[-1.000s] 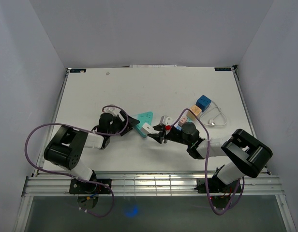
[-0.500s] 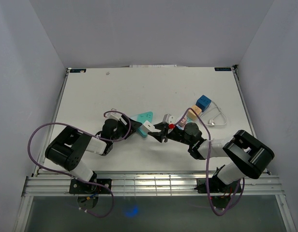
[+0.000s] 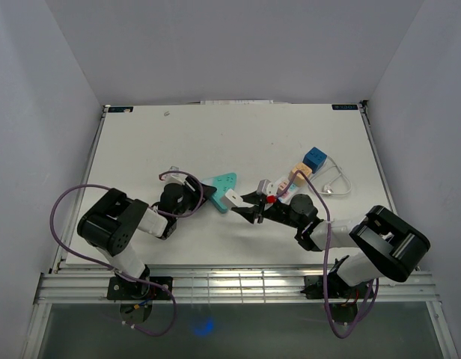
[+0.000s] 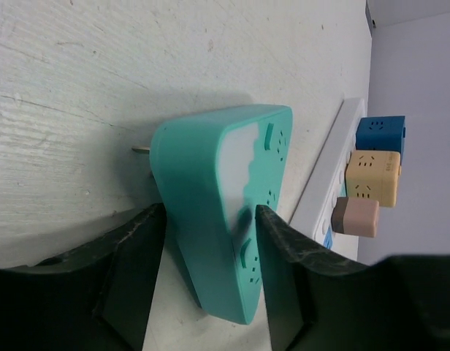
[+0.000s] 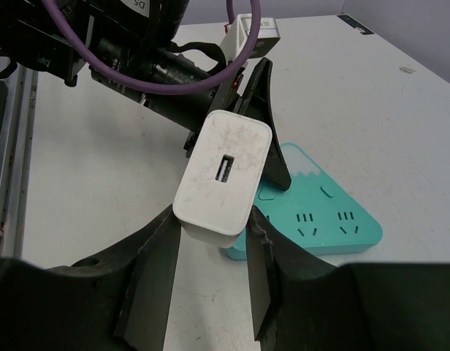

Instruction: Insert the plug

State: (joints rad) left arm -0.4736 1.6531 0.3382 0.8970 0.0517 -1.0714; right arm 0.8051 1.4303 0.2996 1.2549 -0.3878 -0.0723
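— Plug (image 5: 221, 179) position?
— White block, pinched between the right gripper (image 3: 248, 207) jaws, over the near end of the teal power strip (image 3: 224, 182), mid-counter (image 3: 141, 142). Prongs are hidden, so contact with the strip can't be told.
— Left side?
— Left gripper (image 4: 209, 219) jaws closing on both flanks of the same strip's near-left end. Strip lies flat. Coloured cube adapters (image 3: 305, 168) sit to the right.
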